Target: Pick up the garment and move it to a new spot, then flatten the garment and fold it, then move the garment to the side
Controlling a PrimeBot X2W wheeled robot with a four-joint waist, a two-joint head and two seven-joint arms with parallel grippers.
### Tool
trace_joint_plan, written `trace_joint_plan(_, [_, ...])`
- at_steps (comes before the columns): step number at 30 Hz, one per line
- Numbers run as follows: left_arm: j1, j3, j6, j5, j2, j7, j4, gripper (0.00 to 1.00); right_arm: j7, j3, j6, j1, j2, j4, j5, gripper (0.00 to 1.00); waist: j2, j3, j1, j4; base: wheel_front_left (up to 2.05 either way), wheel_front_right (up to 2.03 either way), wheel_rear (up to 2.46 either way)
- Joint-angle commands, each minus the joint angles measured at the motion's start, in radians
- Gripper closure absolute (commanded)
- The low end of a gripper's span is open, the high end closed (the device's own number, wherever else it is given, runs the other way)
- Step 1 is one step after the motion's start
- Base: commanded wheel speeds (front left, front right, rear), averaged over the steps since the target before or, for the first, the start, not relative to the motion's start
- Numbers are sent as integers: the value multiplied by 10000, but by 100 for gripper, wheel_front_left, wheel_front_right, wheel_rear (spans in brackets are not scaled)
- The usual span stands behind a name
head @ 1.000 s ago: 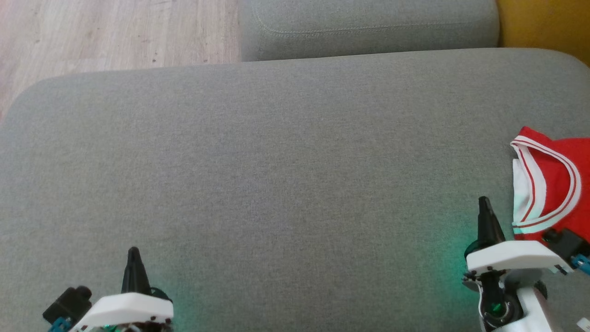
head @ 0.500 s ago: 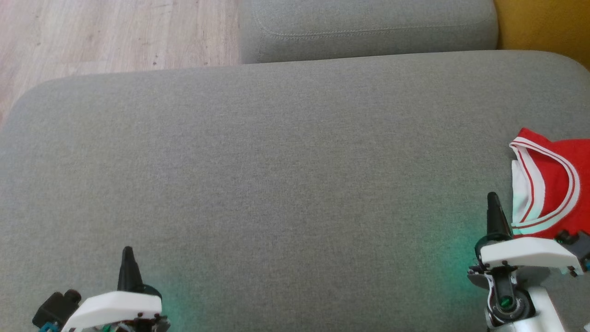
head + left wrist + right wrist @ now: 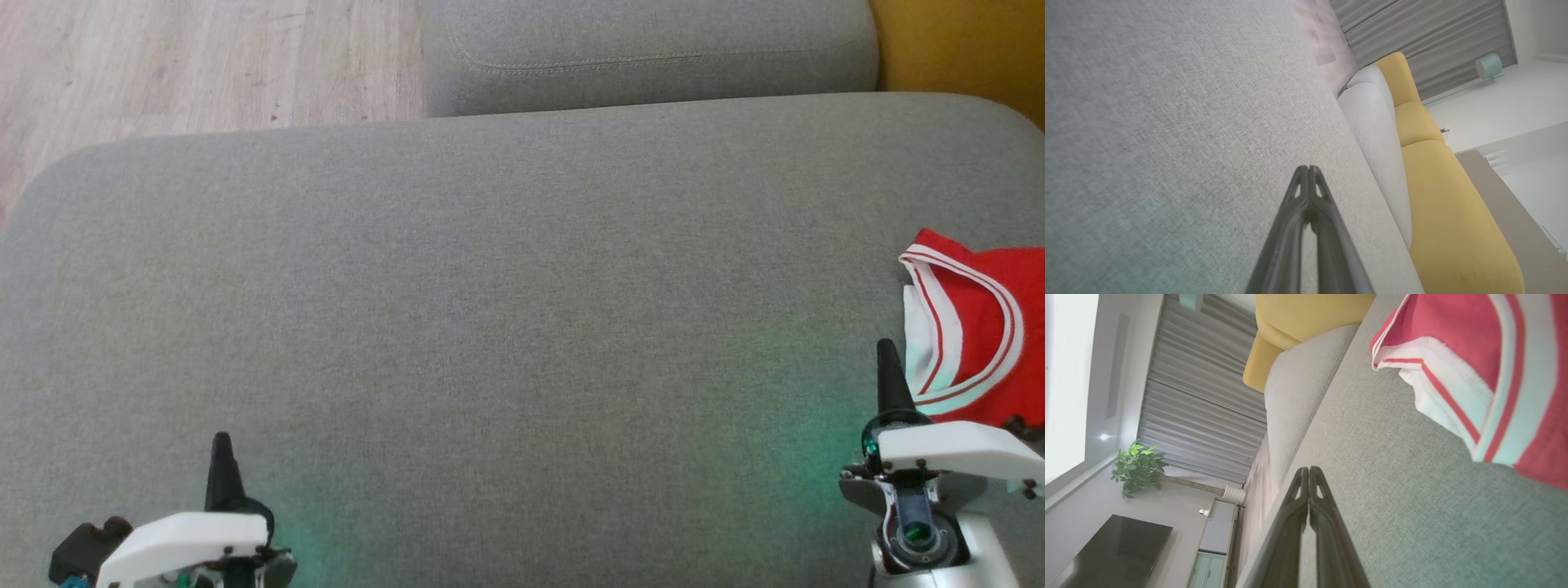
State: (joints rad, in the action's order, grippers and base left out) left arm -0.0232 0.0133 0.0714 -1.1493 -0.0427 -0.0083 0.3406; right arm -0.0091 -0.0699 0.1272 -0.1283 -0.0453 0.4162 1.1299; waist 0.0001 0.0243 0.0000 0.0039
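Both claws pressed together, empty: left gripper [image 3: 220, 445], right gripper [image 3: 887, 353] just beside the red fabric garment with white-striped trim [image 3: 980, 322]. It lies at the right edge of the grey fabric sofa cushion [image 3: 490, 327] (partly cropped), seemingly folded; task likely finished.

right gripper [image 3: 886, 349] sliding out to the right, tip now just beside the white trim of the garment [image 3: 984, 318], left gripper [image 3: 220, 443] drifting slightly left and higher
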Motion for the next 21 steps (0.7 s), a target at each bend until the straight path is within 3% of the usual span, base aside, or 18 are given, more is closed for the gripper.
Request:
trace_joint_plan(1, [-568,332,66,-210,-53,60,-386,100,74,105,24,-155,-41,-432,244,100,-1,-4,0,-1,0,0,0])
trace_joint_plan(21, [-709,667,329,-2401,-64,636,-668,100,649,-167,29,24,-45,-1073,2513,100,-1,-108,0,-20,0,0,0])
